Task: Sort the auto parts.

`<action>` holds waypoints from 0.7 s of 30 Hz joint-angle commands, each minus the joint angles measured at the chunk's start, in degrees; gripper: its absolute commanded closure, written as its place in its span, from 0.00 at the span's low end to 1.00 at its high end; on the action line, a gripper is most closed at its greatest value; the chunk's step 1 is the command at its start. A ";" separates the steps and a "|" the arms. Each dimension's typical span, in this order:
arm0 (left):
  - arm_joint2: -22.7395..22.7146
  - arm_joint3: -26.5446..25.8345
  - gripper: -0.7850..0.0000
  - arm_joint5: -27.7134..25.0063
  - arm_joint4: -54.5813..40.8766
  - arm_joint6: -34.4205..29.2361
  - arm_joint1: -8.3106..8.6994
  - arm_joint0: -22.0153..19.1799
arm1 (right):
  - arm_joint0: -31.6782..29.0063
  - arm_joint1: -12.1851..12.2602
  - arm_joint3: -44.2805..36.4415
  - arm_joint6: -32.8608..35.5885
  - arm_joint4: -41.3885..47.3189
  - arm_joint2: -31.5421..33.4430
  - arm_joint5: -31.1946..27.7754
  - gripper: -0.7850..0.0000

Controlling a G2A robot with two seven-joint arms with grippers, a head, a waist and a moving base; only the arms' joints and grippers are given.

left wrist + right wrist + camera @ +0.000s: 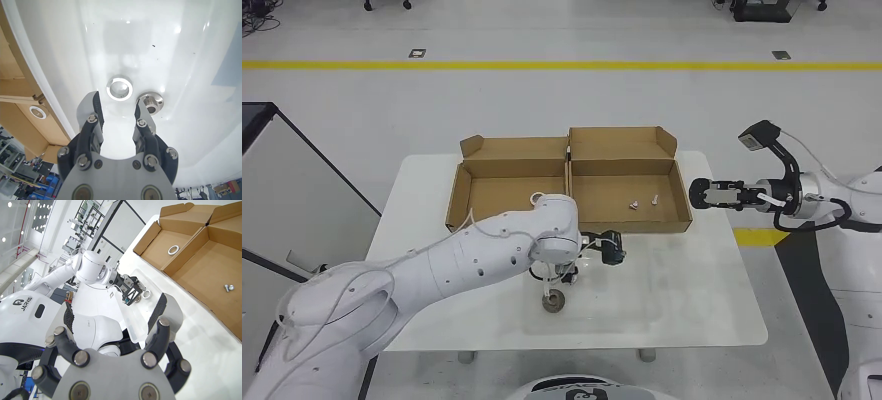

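A metal ring [119, 90] and a flanged metal hub [151, 103] lie side by side on a clear shallow tray [132, 323]. My left gripper [117, 102] hovers open just above them, the ring a little beyond its fingertips and the hub beside one fingertip. From the right wrist view the left gripper [132, 291] stands over the ring [146, 294]. The hub [554, 302] lies near the table's front. Another ring [173, 249] rests in the left cardboard box [507, 190]. Two bolts [228, 287] lie in the right box [627, 190]. My right gripper [704, 192] is open and holds nothing, beside the right box.
The two open cardboard boxes stand side by side at the back of the white table [692, 290], flaps up. The left arm's big elbow [552, 230] hangs over the table's middle. Bare table surface lies to the front right.
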 commanded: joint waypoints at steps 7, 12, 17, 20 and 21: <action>1.10 3.87 0.53 -2.00 0.65 2.00 -1.74 0.23 | 0.00 0.00 0.00 0.00 0.00 0.00 0.00 0.00; 1.10 5.17 0.54 -2.84 2.47 2.84 -2.43 1.13 | 0.00 0.00 0.00 0.00 0.00 0.00 0.00 0.00; 1.10 6.29 0.54 -3.40 4.43 3.39 -3.08 1.91 | 0.00 0.00 0.00 0.00 0.00 0.00 0.00 0.00; 1.10 6.97 0.53 -3.86 5.63 3.85 -3.36 2.31 | 0.00 0.00 0.00 0.00 0.00 0.00 0.00 0.00; 1.10 7.15 0.54 -3.92 5.91 3.91 -3.44 2.39 | 0.00 0.00 0.00 0.00 0.00 0.00 0.00 0.00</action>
